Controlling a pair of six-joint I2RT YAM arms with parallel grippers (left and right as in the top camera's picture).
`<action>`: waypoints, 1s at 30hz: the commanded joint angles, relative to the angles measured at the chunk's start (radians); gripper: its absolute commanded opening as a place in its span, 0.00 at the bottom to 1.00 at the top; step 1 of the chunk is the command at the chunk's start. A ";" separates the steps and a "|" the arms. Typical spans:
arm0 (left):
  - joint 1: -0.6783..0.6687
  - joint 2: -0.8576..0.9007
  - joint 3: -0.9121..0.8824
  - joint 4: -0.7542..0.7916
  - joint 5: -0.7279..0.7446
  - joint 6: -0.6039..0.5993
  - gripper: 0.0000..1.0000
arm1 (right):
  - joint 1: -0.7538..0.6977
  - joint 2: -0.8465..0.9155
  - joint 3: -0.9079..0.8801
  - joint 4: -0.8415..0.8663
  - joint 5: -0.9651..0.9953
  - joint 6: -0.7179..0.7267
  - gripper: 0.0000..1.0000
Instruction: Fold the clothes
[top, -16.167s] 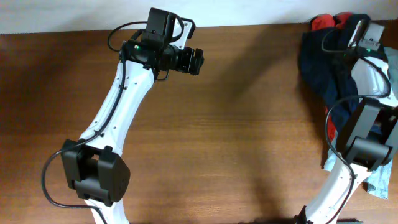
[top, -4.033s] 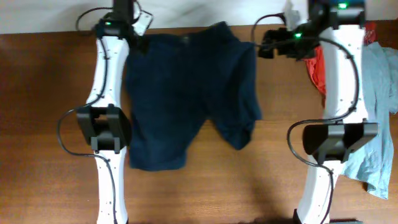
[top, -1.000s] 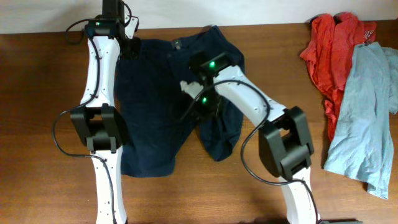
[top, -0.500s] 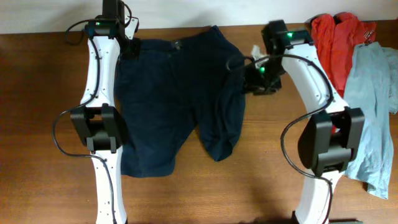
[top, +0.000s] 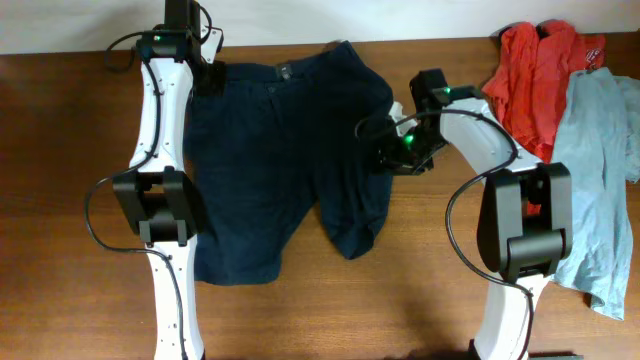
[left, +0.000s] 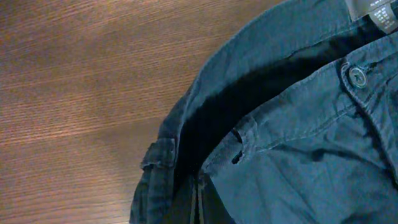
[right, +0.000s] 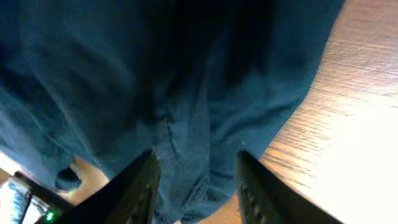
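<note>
On the brown wooden table (top: 60, 200), the navy shorts (top: 270, 170) lie spread flat in the left-centre, waistband (top: 285, 68) up at the far edge and both wide legs running down toward the near side. The left leg reaches lower and lies fairly smooth. The right leg is shorter, bunched and creased toward its hem.

The left gripper (top: 207, 78) sits at the waistband's left corner, right on the cloth. From above its fingers are hidden, but its own camera shows them clamped on the cloth.

Over to the right gripper (top: 385, 158): it is low at the right edge of the shorts, by the upper part of the right leg. From above the jaws cannot be read. The right wrist view settles it: two dark fingers (right: 140, 186) stand partly open, with blurred navy cloth filling the view beyond them and bare wood to the right.

The left wrist view gives detail the overhead loses: a buttoned fly with a dark button (left: 356, 75), a belt loop (left: 158, 152), and the waistband gaping open onto a dark inside.

Well off to the right, only the overhead catches a crumpled red garment (top: 528, 70) and, beside it, a pale blue-grey shirt (top: 592, 180) draped down the table's right side.
</note>
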 joint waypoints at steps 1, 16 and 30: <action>0.001 0.010 0.018 -0.002 -0.007 -0.013 0.00 | 0.006 -0.015 -0.065 0.067 -0.063 0.004 0.43; 0.001 0.010 0.018 -0.005 -0.007 -0.013 0.00 | -0.023 -0.015 -0.117 0.189 -0.020 0.038 0.04; 0.002 0.010 0.018 -0.005 -0.007 -0.013 0.00 | -0.253 -0.055 0.047 -0.051 0.253 0.011 0.04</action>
